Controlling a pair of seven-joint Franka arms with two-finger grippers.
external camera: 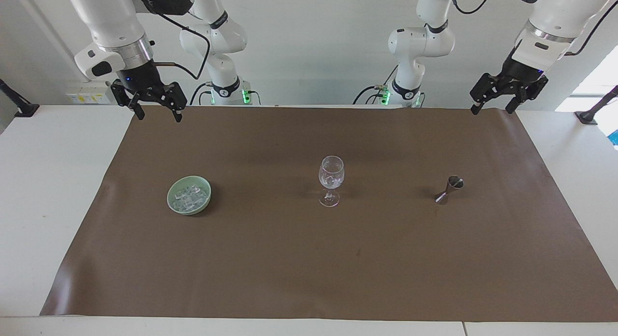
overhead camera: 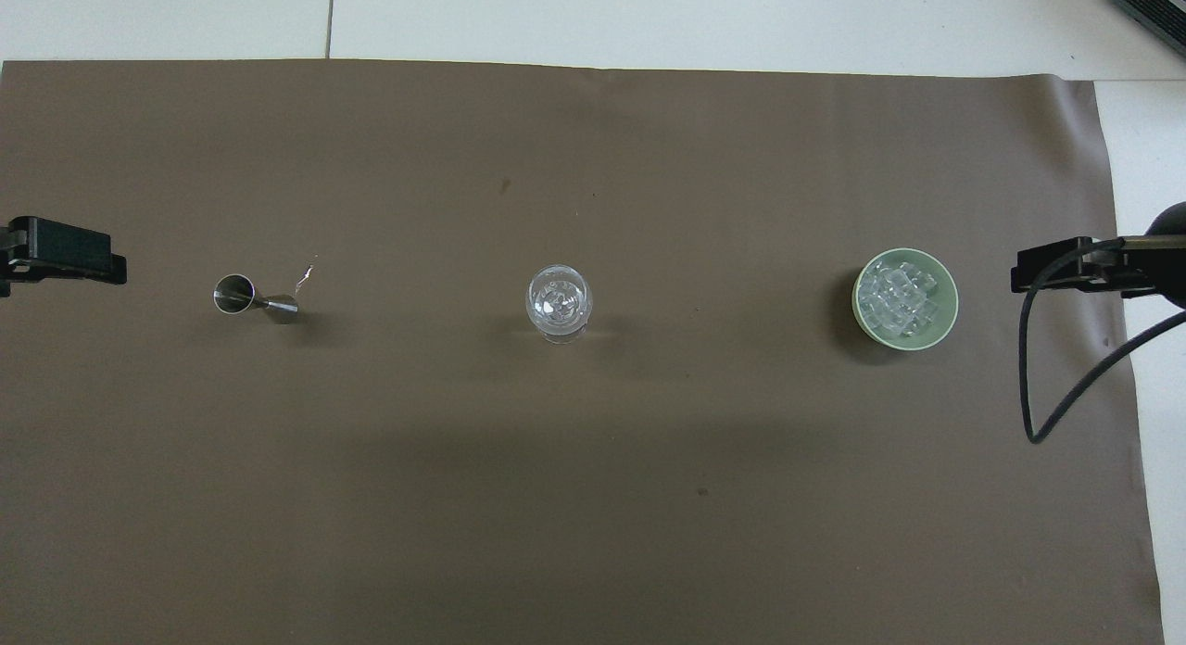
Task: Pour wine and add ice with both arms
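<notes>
A clear stemmed glass [external camera: 331,179] [overhead camera: 560,302] stands mid-mat with a few glinting chunks inside. Toward the right arm's end, a pale green bowl [external camera: 193,210] [overhead camera: 952,288] holds a pile of ice [external camera: 189,196] [overhead camera: 894,302]. Toward the left arm's end stands a metal jigger [external camera: 450,189] [overhead camera: 255,297]. No wine shows. My right gripper [external camera: 159,115] [overhead camera: 1066,267] hangs open and holds nothing, over the mat's end by the bowl. My left gripper [external camera: 492,109] [overhead camera: 65,260] hangs open over the mat at its own end, also holding nothing.
A brown mat [external camera: 309,259] covers most of the white table [external camera: 53,181]. A black cable [overhead camera: 1066,385] loops down from the right wrist beside the bowl. Black clamp arms stand at both table ends.
</notes>
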